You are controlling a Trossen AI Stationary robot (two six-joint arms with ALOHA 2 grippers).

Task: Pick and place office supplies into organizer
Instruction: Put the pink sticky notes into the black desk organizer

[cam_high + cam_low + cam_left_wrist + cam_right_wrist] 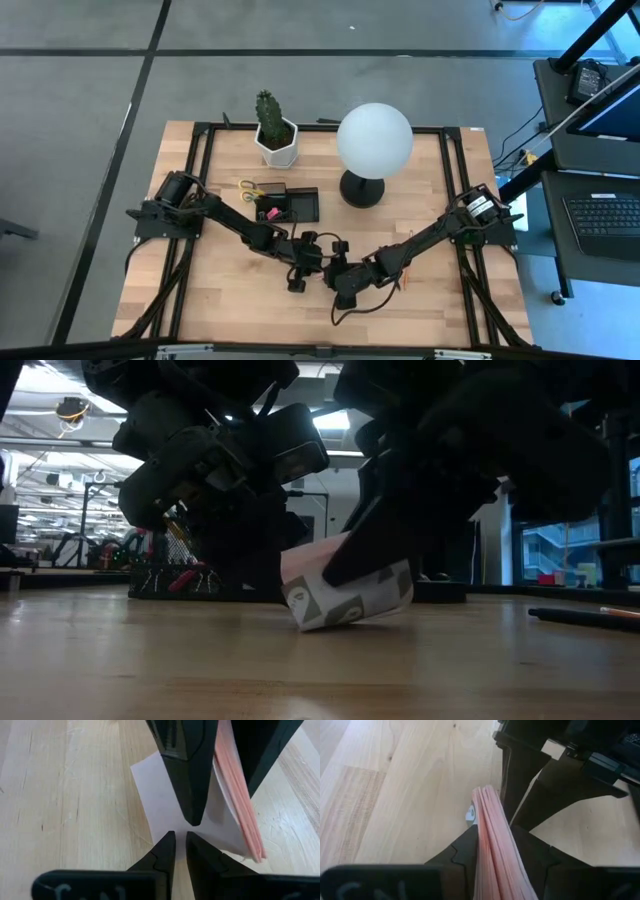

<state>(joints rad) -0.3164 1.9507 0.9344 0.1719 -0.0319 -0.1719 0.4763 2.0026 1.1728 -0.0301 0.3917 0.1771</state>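
A pink sticky-note pad (345, 595) with a white printed backing (165, 800) stands tilted near the table's middle, one lower corner (301, 626) on the wood. My right gripper (492, 850) is shut on it. My left gripper (180, 837) meets it from the other side, its fingers closed to a thin slit at the backing's lower corner. In the high view both grippers crowd together (332, 270) and hide the pad. The black organizer (290, 205) sits farther back left, with yellow-handled scissors (250, 189) at its left end. My left gripper has its empty fingertips in front of the lower corner of the white backing (172, 827), slanting down from the table's left; the tips hide the corner's end. My right gripper pinches the pad's two broad faces (487, 820) between its fingers, slanting down from the table's right. One finger (190, 780) lies on the white backing, the other on the pink side. The pad sits tilted on one corner.
A dark pen (580, 618) and an orange pencil (622, 612) lie on the wood to the right of the grippers. A white globe lamp (374, 140) and a cactus in a white pot (272, 125) stand at the far side.
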